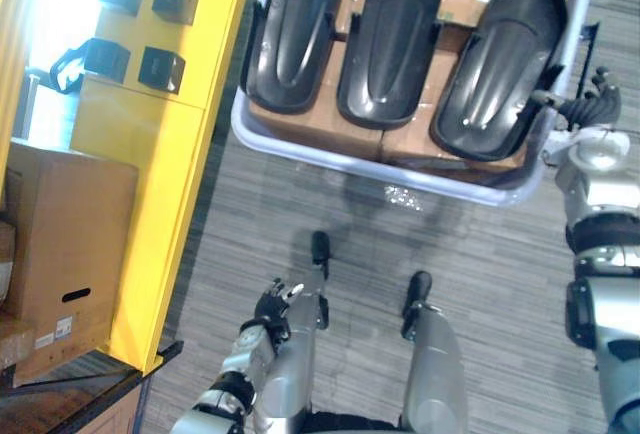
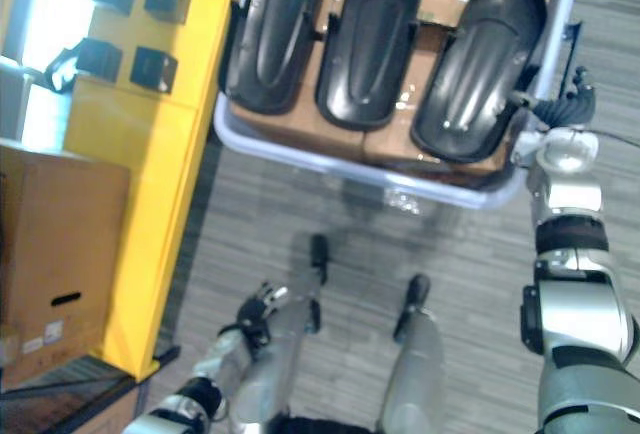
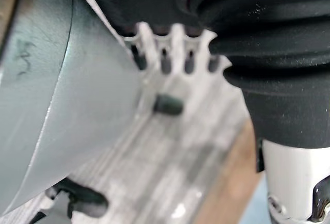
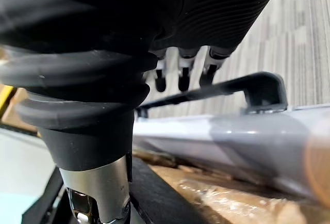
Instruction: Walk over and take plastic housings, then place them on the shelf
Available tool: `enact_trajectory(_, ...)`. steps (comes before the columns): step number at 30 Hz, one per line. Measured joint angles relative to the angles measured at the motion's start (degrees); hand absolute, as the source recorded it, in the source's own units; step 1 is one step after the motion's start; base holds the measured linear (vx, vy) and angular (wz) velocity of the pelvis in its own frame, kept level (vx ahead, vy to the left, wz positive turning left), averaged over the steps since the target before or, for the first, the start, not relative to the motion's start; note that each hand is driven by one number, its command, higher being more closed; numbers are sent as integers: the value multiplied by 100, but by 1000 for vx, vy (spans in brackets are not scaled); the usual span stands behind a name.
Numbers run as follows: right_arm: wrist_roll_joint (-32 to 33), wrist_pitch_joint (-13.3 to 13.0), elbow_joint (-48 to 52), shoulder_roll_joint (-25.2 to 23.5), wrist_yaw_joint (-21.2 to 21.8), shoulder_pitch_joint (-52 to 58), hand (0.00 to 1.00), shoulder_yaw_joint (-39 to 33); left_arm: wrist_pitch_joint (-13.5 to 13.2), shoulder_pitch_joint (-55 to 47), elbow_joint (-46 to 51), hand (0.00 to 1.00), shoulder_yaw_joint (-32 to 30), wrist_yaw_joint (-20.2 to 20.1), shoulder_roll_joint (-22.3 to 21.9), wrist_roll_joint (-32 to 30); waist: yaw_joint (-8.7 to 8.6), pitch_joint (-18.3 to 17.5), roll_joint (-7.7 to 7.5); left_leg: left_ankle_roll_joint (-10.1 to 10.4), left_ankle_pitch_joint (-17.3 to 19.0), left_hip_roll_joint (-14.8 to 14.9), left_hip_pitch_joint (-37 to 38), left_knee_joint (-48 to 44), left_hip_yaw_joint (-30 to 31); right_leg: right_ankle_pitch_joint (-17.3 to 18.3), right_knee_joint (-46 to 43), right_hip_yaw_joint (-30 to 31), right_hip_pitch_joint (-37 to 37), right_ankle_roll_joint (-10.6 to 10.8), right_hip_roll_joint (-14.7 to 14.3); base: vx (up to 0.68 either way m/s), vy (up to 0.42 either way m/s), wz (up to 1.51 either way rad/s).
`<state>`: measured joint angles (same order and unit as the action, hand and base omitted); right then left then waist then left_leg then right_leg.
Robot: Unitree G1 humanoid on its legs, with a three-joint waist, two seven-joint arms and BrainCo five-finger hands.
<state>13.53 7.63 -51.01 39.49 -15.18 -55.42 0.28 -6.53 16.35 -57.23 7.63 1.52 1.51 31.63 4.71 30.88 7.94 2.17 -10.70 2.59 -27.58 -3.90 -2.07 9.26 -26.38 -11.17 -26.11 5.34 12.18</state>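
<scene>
Three black moulded plastic housings point(image 1: 390, 39) lay lengthwise, side by side, on brown cardboard cartons point(image 1: 315, 122) inside a pale grey-rimmed trolley tray point(image 1: 330, 157). The cartons appeared to raise them to about rim level. We judged this left their edges easy to reach from above.

The right hand point(image 1: 588, 104) was raised at the tray's right corner, just beside the rightmost housing point(image 1: 500, 59). We could not make out any contact. Its fingers point(image 4: 183, 77) were loose and extended, grasping nothing. In the right wrist view they pointed toward the trolley's black bar handle point(image 4: 227, 87), apart from it. We read this position as an approach to the outer edge of the nearest housing.

The left hand point(image 1: 272, 306) hung low at the robot's side above the grey striped carpet point(image 1: 480, 284). Its fingers point(image 3: 165, 61) were relaxed and empty, probably kept clear while walking.

The tall yellow shelf unit point(image 1: 175, 154) stood to the robot's left, close beside the tray. It had small black blocks point(image 1: 160, 67) on its face and a large brown cardboard box point(image 1: 60, 244) beside it.

All three housings sat in the tray and none had been taken. We judged the task to be at the reach-and-grasp step. The housings looked broad and smooth, so a grip on the rim seemed wiser than one on the crown.
</scene>
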Motion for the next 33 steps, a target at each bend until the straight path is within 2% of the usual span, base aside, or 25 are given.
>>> enact_trajectory(1, -95, -4, -3, 12, 12, -5, 100, 7, 2, 0, 9, 0, 4, 2, -3, 1, 0, 0, 0, 5, 4, -3, -14, -16, 11, 16, -1, -10, -9, -1, 8, 11, -24, 7)
enact_trajectory(5, -577, -3, -160, 159, 19, -109, 100, 187, 43, 0, 31, 0, 30, 1, -4, 4, 0, -5, 7, 21, 14, -10, -69, -61, 64, 67, -59, -92, -33, 3, 58, 16, -14, 6)
enact_trajectory(8, -1123, 6, -150, 365, 81, -234, 100, 619, 46, 0, 30, 0, 43, -3, 2, 5, 0, -10, 15, 42, -2, -3, -100, -64, 125, 75, -74, -140, -46, -7, 50, 20, -22, 6)
enact_trajectory(11, -1223, 105, -146, 357, 285, -379, 100, 933, 48, 3, 36, 0, 78, -39, -1, 5, 69, -33, 52, 55, -15, 10, -144, -69, 154, 78, -85, -165, -81, -15, 34, 24, -23, 4)
enact_trajectory(15, -1385, 204, -158, 373, 229, -449, 100, 1036, 56, -1, 29, 0, 235, -45, 9, 6, 125, -64, 102, 53, -16, -10, -147, -74, 165, 77, -86, -184, -69, -15, 30, 33, -18, 2)
enact_trajectory(21, -1471, 95, -169, 330, 94, -444, 100, 1276, 57, -3, 26, 0, 269, -43, 2, 8, 130, -89, 153, 51, -6, -18, -150, -189, 259, 77, -76, -275, 34, -15, 33, 36, -14, 5)
enact_trajectory(23, -1515, -33, -168, 312, -124, -444, 100, 1275, 67, -9, 27, 0, 270, -44, -8, 14, 175, -100, 170, 52, -5, -13, -150, -200, 286, 82, -87, -288, 44, -23, 26, 0, -6, 5)
enact_trajectory(31, -1562, -31, -168, 206, -679, -436, 100, 1237, 25, -100, 32, 0, 258, -35, 35, 176, 237, -105, 176, 51, -4, -25, -21, -250, 302, 75, -63, -313, 224, -15, 39, 0, 1, 1)
enact_trajectory(33, -1562, -24, -169, 185, -925, -430, 100, 1212, -96, -141, 36, 0, 259, -26, 36, 220, 236, -105, 176, 51, -4, -21, 62, -232, 300, 74, -25, -315, 313, -13, 31, 0, 0, 0)
